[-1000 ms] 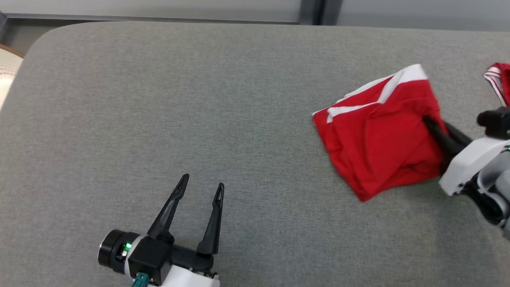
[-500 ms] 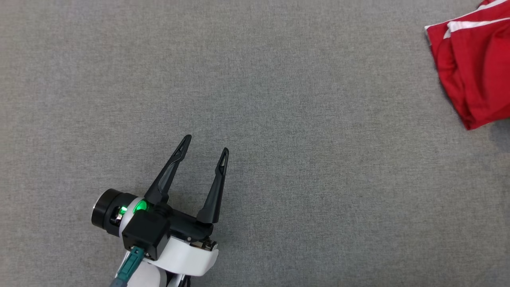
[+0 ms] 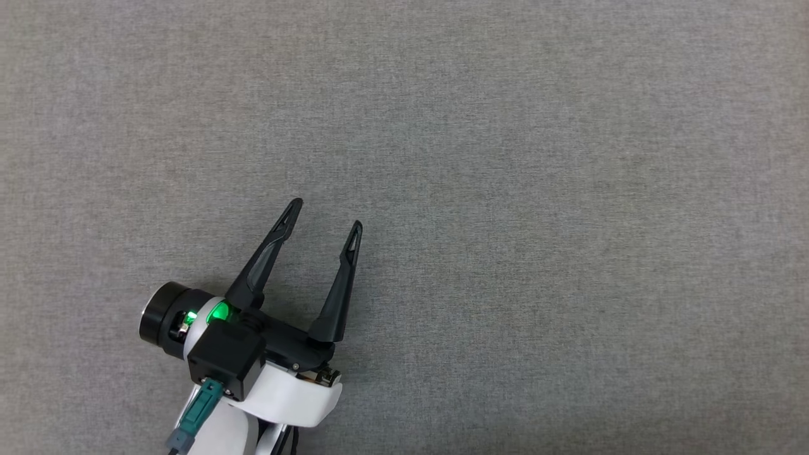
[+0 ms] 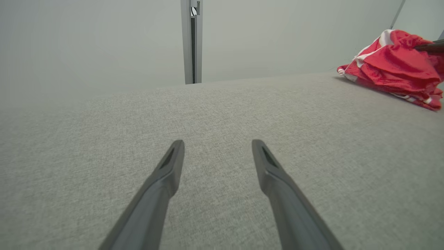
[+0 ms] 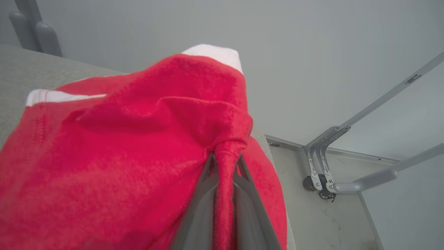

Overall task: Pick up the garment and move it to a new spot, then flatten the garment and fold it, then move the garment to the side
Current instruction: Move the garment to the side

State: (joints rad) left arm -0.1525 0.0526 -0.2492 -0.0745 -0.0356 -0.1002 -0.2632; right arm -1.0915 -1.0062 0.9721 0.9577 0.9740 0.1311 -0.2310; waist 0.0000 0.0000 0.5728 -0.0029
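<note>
The garment (image 5: 121, 149) is red with white trim. In the right wrist view my right gripper (image 5: 225, 158) is shut on a pinched fold of it, and the cloth bunches up over the grey surface. The left wrist view has the garment (image 4: 392, 69) far off at the upper right, with a dark fingertip (image 4: 430, 46) of the other gripper on it. My left gripper (image 3: 325, 215) sits at the lower left of the head view, open, with bare cloth surface between its fingers. The left wrist view has that gripper (image 4: 218, 144) the same way, low over the surface.
The grey fabric surface (image 3: 505, 189) spreads all round the left gripper. A grey post (image 4: 191, 41) stands behind its far edge. Past the surface's right end are a pale floor (image 5: 329, 215) and a metal frame (image 5: 329, 163).
The head camera has tilted down, and the right arm has carried the garment off to the right and out of that view. The left gripper keeps its open pose.
</note>
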